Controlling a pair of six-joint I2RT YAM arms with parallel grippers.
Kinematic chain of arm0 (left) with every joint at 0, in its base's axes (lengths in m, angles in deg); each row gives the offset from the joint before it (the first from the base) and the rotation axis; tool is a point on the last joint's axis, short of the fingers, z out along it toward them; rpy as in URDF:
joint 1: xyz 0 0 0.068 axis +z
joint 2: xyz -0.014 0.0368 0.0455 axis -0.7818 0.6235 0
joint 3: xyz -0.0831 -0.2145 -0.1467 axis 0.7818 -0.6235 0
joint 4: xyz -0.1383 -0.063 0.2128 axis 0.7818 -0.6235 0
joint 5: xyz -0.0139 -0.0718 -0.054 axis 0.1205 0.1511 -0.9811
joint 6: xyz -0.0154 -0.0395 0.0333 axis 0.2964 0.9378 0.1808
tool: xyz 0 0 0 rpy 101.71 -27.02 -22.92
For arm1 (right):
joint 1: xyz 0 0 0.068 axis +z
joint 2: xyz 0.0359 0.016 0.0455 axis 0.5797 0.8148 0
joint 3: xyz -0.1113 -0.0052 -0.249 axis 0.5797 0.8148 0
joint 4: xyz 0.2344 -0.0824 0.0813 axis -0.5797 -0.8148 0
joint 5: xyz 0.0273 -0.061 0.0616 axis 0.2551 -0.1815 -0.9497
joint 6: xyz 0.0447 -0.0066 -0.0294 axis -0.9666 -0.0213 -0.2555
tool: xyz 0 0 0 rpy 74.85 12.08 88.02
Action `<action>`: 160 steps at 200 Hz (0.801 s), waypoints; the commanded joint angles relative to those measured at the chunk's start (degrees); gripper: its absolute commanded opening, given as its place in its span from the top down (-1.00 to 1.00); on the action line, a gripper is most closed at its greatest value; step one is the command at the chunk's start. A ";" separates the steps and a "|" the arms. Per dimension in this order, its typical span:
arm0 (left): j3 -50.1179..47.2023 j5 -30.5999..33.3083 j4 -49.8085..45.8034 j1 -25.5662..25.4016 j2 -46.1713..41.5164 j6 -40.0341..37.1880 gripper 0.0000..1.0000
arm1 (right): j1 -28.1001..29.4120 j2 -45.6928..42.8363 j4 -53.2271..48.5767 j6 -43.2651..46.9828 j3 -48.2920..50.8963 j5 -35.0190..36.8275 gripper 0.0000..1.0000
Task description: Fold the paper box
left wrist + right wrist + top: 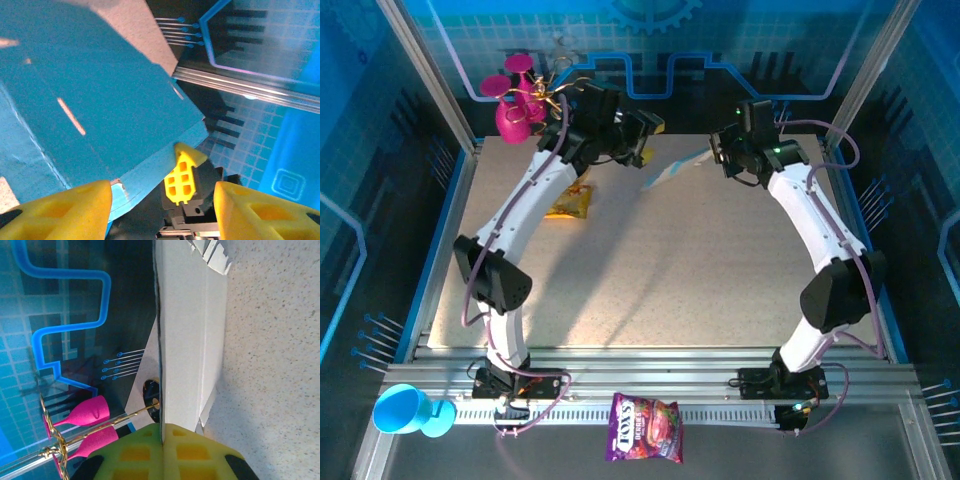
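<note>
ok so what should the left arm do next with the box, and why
Probably close the left gripper on the paper box. Its fingers stand wide apart with the blue sheet's lower edge reaching between them, while the right gripper is shut on another edge. A second grip seems needed before creasing a flap.

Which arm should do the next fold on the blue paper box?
Probably left: the left gripper is open beside the light-blue cardboard paper box, free to push a flap, while the right gripper is clamped on its edge, holding it.
</note>
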 commanded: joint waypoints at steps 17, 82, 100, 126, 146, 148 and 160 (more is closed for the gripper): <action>-4.09 -0.63 0.81 4.34 -8.97 -4.78 -0.11 | -0.52 -10.99 -8.74 5.45 -0.18 4.74 1.00; -7.91 -3.12 0.26 8.67 -9.78 -4.87 -0.05 | 3.58 -13.23 -17.65 -1.11 -0.48 10.15 1.00; -8.02 -4.00 -0.61 8.67 -8.70 -5.46 -0.01 | 3.93 -6.94 -13.28 -4.24 -0.37 8.32 1.00; -9.56 -3.40 -3.40 8.69 -8.54 -12.51 0.08 | 4.09 6.27 -8.14 -3.92 -7.90 6.21 1.00; -17.25 -5.81 -2.22 9.26 -10.25 -21.11 0.21 | 3.70 15.00 -7.35 -3.38 -14.02 4.50 1.00; -18.54 -6.28 -1.43 9.28 -10.47 -21.92 0.24 | 3.64 15.75 -7.61 -3.30 -14.69 4.15 1.00; -26.20 -8.04 1.30 9.25 -12.13 -25.62 0.38 | 3.41 19.96 -10.13 -3.45 -18.25 2.07 1.00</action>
